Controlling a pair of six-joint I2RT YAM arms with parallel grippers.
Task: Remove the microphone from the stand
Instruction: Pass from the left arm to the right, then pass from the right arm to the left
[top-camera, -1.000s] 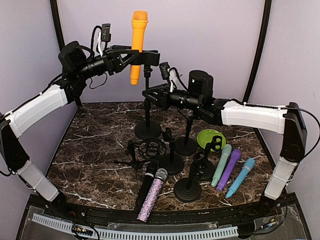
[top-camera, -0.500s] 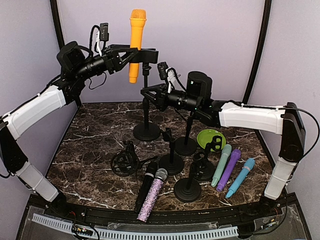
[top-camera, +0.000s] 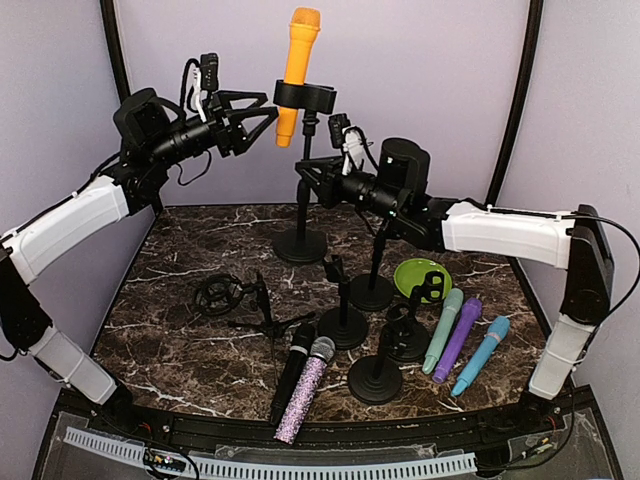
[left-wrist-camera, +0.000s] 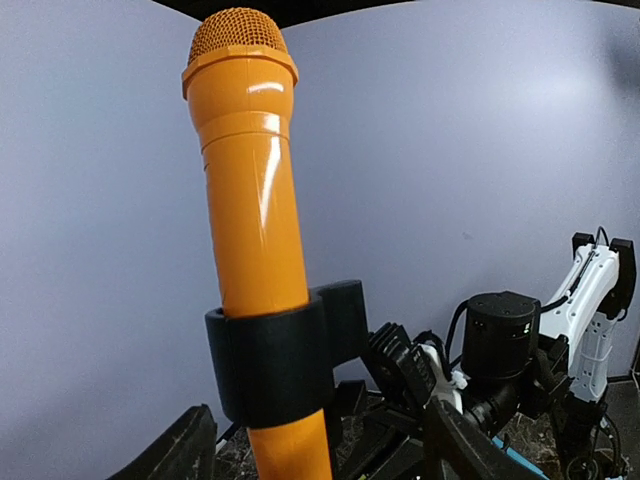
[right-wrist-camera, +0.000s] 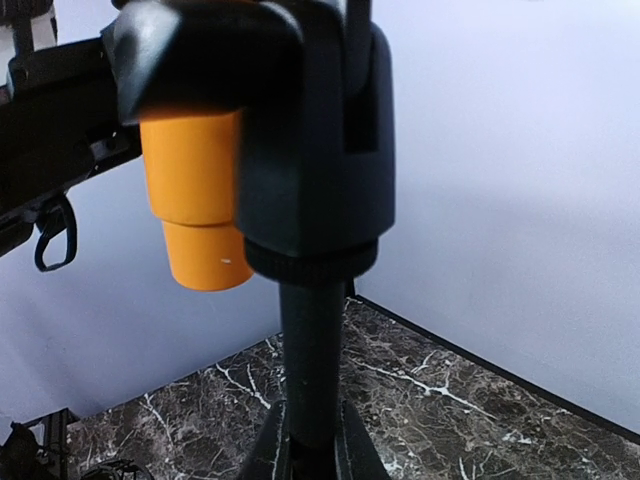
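The orange microphone (top-camera: 297, 58) stands upright in the black clip (top-camera: 305, 97) on top of the tall stand (top-camera: 303, 195), at the back of the table. My left gripper (top-camera: 268, 120) is open just left of the microphone's lower end. In the left wrist view the microphone (left-wrist-camera: 255, 200) and the clip (left-wrist-camera: 280, 365) rise between its spread fingers (left-wrist-camera: 180, 450), which do not touch them. My right gripper (top-camera: 308, 180) is shut on the stand's pole below the clip. In the right wrist view its fingers (right-wrist-camera: 268, 450) pinch the pole (right-wrist-camera: 312, 350), with the microphone's bottom end (right-wrist-camera: 200, 240) up on the left.
Several short black stands (top-camera: 345, 320) crowd the middle of the table by a green bowl (top-camera: 420, 275). Teal (top-camera: 443, 328), purple (top-camera: 458, 337) and blue (top-camera: 482, 354) microphones lie right. A black (top-camera: 292, 368) and a glitter microphone (top-camera: 305, 385) lie in front. A black shock mount (top-camera: 218, 295) lies left.
My left gripper has opened and let go of the microphone. The stand top with the microphone has swung right. The shock mount has shifted left across the table.
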